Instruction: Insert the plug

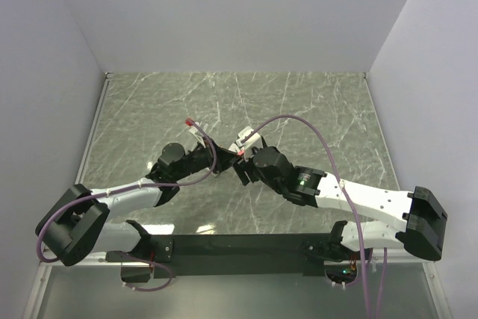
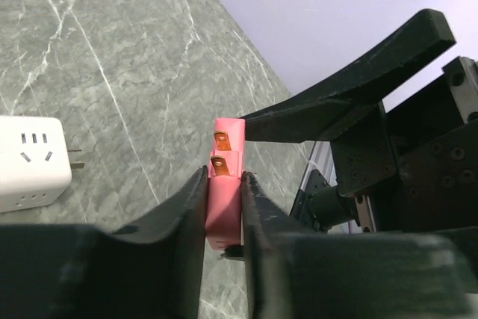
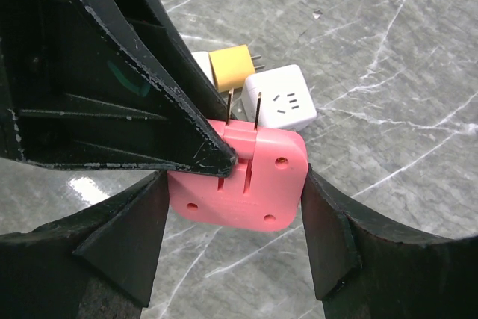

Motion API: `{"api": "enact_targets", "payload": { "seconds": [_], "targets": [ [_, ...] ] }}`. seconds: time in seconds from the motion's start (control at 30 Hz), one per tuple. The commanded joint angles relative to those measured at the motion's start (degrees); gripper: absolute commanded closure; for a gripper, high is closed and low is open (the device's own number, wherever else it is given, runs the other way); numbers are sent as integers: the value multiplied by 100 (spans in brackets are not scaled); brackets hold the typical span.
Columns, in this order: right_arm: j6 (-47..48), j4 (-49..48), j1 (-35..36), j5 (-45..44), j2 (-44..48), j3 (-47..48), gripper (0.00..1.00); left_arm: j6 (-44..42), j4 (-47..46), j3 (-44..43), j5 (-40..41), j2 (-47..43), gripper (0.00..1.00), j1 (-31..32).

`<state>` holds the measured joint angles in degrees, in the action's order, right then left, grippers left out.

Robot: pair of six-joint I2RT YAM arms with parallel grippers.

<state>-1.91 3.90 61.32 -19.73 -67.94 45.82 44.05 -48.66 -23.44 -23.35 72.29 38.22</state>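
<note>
Plug (image 3: 250, 177): one, pink, two prongs (image 3: 258, 110) | left hand (image 2: 224, 177): clenched on plug | right hand (image 3: 235, 184): grasping plug | yellow adapter (image 3: 231, 67): one

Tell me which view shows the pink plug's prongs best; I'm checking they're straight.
Right wrist: the pink plug faces the camera, both prongs upright and parallel. Left wrist shows it edge-on; top external gives only a red speck.

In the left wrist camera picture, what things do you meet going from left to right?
white socket cube → pink plug → black finger of the right arm
</note>
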Motion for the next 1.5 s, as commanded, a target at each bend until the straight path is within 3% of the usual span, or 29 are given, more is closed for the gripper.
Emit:
{"api": "enact_targets", "payload": {
  "seconds": [0.0, 0.03, 0.07, 0.33, 0.4, 0.53, 0.77, 1.03, 1.2, 1.33, 1.47],
  "targets": [
    [103, -759, -129, -331, -35, 260, 51, -55, 67, -310, -336, -75, 83, 108],
    [103, -759, -164, -295, -44, 287, 47, -2, 42, -345, -328, -40, 99, 64],
    [121, -768, -251, -269, -35, 330, 40, 24, 15, -432, -336, 4, 99, 20],
    [323, -1234, -858, 652, 325, 138, 26, -37, 32, -977, -442, 452, 99, -200],
    [358, -1312, -1103, 838, 431, 120, 14, -81, 102, -1083, -389, 470, 99, -314],
    [323, -1541, -1446, 1312, 659, -20, 7, -291, 418, -1443, -258, 391, 99, -464],
    [-238, -1944, -1974, 1680, 1133, -248, 5, -441, 587, -1576, -12, 172, 100, -771],
    [-1776, -2964, -2343, 2454, 1301, -600, 10, -186, -774, -1321, 120, -267, 99, -807],
    [-2988, -4510, -2782, 3377, 1521, -1198, 11, 189, -1688, -1154, 244, -374, 99, -807],
    [-3403, -5356, -2880, 3924, 1363, -1357, 13, 569, -2385, -1295, -46, -207, 99, -667],
    [-3737, -6198, -3020, 4547, 1099, -1453, 25, 411, -2385, -1470, 59, -180, 99, -333]
  ]
}}
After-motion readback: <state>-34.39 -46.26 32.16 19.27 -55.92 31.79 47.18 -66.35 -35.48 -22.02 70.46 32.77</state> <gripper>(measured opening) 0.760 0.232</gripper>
